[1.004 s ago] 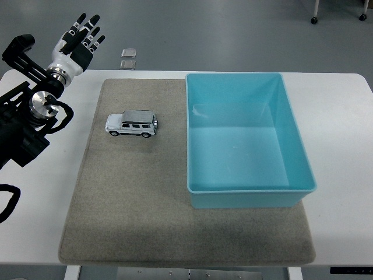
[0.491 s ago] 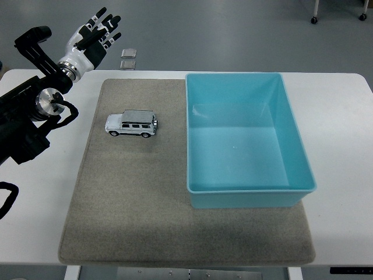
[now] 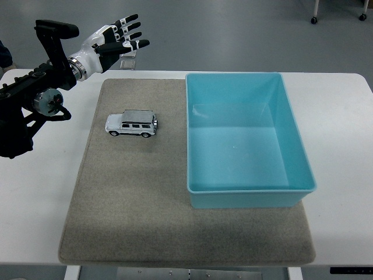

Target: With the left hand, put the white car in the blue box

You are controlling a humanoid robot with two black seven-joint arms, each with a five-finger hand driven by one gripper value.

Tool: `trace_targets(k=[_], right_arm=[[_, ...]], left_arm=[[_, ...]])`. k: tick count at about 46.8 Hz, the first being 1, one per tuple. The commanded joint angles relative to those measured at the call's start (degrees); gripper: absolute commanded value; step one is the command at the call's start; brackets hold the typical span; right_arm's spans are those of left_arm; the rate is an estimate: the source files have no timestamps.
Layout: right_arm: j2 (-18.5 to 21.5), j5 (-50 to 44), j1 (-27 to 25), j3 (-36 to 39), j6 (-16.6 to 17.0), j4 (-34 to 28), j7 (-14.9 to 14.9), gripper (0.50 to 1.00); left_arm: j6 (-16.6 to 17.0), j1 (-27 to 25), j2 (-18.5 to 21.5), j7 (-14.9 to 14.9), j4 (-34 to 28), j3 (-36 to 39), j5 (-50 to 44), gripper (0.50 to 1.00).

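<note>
A: why's the left hand [image 3: 116, 39] up there, fingers spread, holding nothing?

B: prob lining up a reach, imo. white car [image 3: 132, 123] sits on the grey mat [image 3: 134, 198], left of the blue box [image 3: 247, 137], not touching. box is empty, so nothing's done yet.

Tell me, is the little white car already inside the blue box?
No, the white car sits on the grey mat left of the blue box, with the open left hand raised beyond it.
</note>
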Motion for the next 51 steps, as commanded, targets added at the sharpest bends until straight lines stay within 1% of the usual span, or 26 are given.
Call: trace_targets(k=[1, 5, 9, 12, 18, 29, 36, 40, 51], right_arm=[[0.00, 0.00, 0.03, 0.00, 0.00, 0.00, 0.00, 0.936], [0.00, 0.00, -0.06, 0.00, 0.00, 0.00, 0.00, 0.936], [0.00, 0.00, 0.03, 0.00, 0.00, 0.00, 0.00, 0.936], [0.00, 0.00, 0.03, 0.00, 0.00, 0.00, 0.00, 0.936], [0.00, 0.00, 0.03, 0.00, 0.00, 0.00, 0.00, 0.936], [0.00, 0.00, 0.03, 0.00, 0.00, 0.00, 0.00, 0.936], [0.00, 0.00, 0.03, 0.00, 0.00, 0.00, 0.00, 0.936], [0.00, 0.00, 0.03, 0.00, 0.00, 0.00, 0.00, 0.936], [0.00, 0.00, -0.06, 0.00, 0.00, 0.00, 0.00, 0.936]], left_arm=[[0.05, -2.16, 1.80, -0.15, -1.76, 4.75, 0.46, 0.994], [0.14, -4.18, 2.94, -0.15, -3.16, 9.49, 0.63, 0.992], [0.23, -6.64, 3.12, -0.24, -3.52, 13.80, 1.51, 0.992], [0.23, -8.23, 3.47, -0.24, -3.61, 16.18, 3.09, 0.992], [0.58, -9.81, 3.38, -0.24, -4.66, 19.96, 7.66, 0.990], [0.49, -10.34, 3.56, -0.24, -6.77, 22.69, 16.80, 0.988], [0.49, -10.34, 3.91, -0.24, -7.03, 23.04, 26.81, 0.984], [0.40, -10.43, 4.52, -0.51, -8.26, 23.13, 32.26, 0.984], [-0.12, -11.57, 5.93, -1.12, -11.42, 23.83, 40.70, 0.984]])
